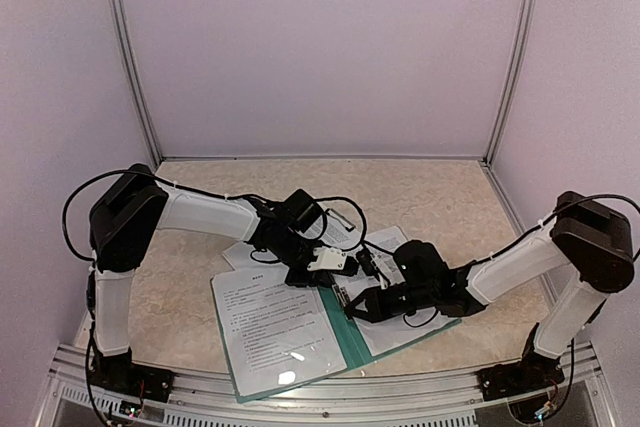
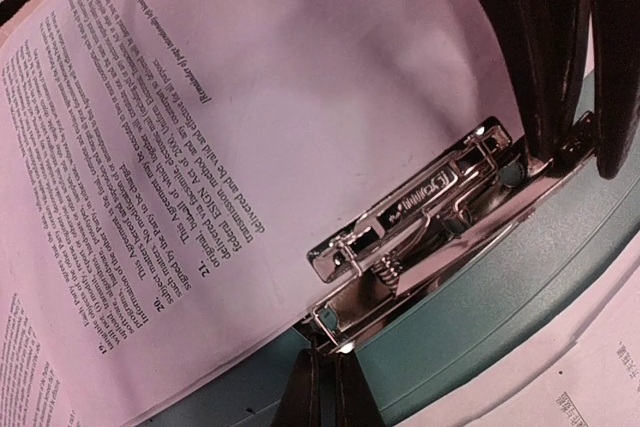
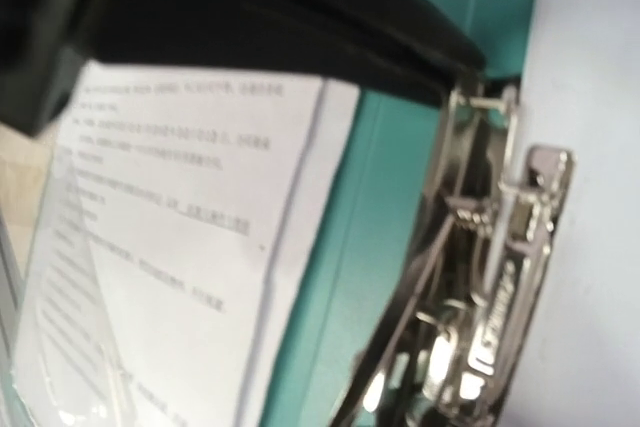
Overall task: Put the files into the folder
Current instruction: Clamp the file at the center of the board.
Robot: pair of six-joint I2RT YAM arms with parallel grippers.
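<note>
Open folder with papers on both leaves, on desk.
Left fingers closed at metal clip; right fingers gap unreadable, only one showing, surroundings blurred.

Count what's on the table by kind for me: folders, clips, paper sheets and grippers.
Folder: 1
Metal clips: 2
Paper sheets: at least 3; they overlap, so the exact count is unclear
Grippers: 2 (left gripper, right gripper)
Total: at least 8
</note>
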